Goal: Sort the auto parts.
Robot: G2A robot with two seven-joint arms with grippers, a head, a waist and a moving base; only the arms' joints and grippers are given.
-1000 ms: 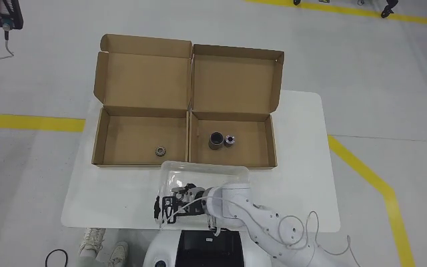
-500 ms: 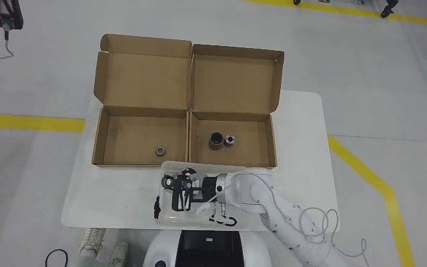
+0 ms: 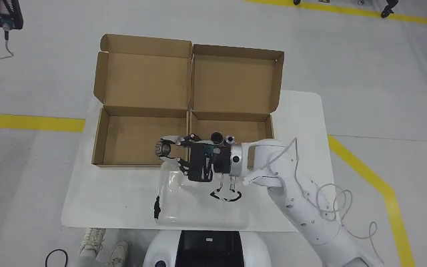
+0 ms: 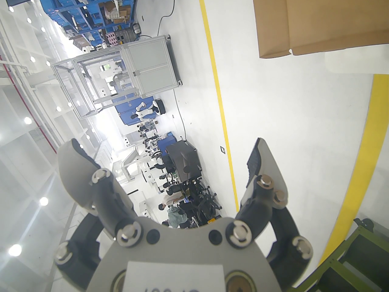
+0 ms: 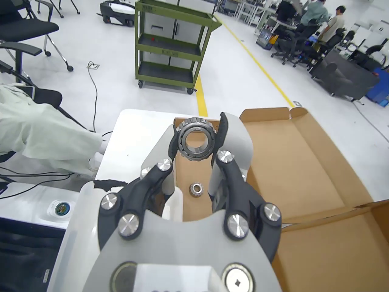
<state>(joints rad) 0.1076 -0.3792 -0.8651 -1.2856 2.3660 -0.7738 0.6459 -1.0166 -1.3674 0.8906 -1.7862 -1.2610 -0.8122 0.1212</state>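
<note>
Step in hand: the drop-off leg of the sort. The right claw (image 5: 197, 135) was clamped across the outer race of a tapered roller bearing (image 5: 197, 156). It held the part over the left box (image 3: 127, 137), just inside the box's near wall. That box sat beside the right box (image 3: 257, 143) along the far edge of the surface (image 3: 300, 133).

A small bearing (image 5: 196, 189) lay on the left box floor, below the claw, so this looked like the bearing bin. Next move, my read: lower, then release close to the floor so the part neither rolls nor knocks the one lying there.

The left claw (image 4: 165, 153) was spread wide and empty. I couldn't judge its place over the surface.

Hard to see:
- In the top view the right claw and the held part covered the small bearing.
- The right box held a dark sleeve (image 3: 217, 139) and a small bushing (image 3: 230, 140); exact types were unclear.
- The right arm's black looped cable hung over the clear tray (image 3: 187, 200) at the near edge. I couldn't tell whether any parts lay in the tray.
</note>
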